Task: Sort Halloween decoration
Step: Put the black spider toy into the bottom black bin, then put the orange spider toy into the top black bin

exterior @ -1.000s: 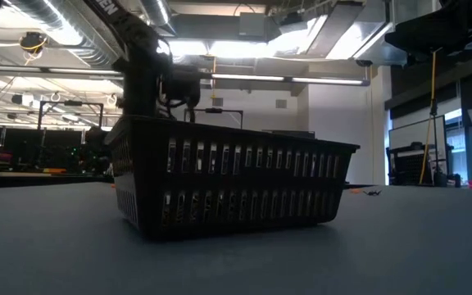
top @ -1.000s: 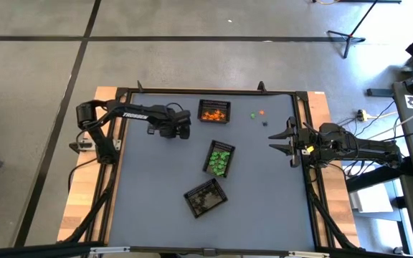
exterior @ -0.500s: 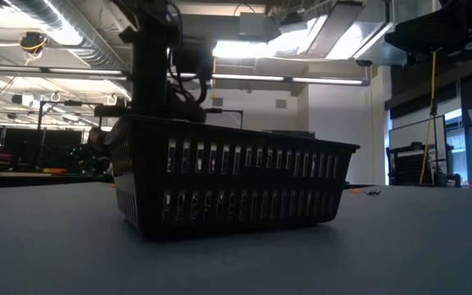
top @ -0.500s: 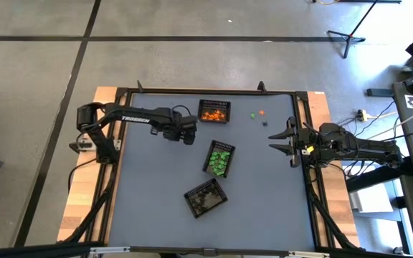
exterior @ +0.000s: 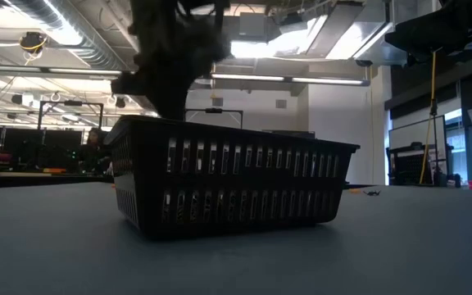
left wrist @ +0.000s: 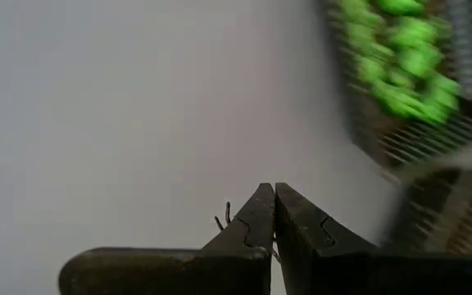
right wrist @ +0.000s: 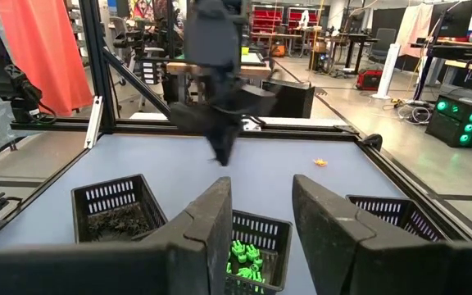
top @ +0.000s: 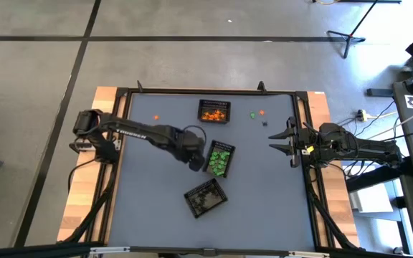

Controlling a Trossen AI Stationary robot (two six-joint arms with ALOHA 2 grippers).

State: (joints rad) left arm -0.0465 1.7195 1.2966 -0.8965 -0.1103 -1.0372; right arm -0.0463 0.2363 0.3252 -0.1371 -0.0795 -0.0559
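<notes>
1. Hovering beside the green-filled basket (top: pixel 219 158), the left gripper (top: pixel 196 162) has its fingers (left wrist: pixel 262 220) pressed fully together — something thin and dark seems to stick out at the tips, but I cannot tell what it is.
2. Releasing too early would drop any trinket onto the table (top: pixel 156 193) short of the rim.
3. Swinging low could nudge that basket, or the black-filled basket (top: pixel 206 198) near it.
4. Loose decorations (top: pixel 257 115) lie near the orange-filled basket (top: pixel 214 112), plus 1 orange piece (top: pixel 156 117) well apart — easy to miss.
5. Waiting at the table's edge, the right gripper (top: pixel 284 141) stands partly open, empty.
</notes>
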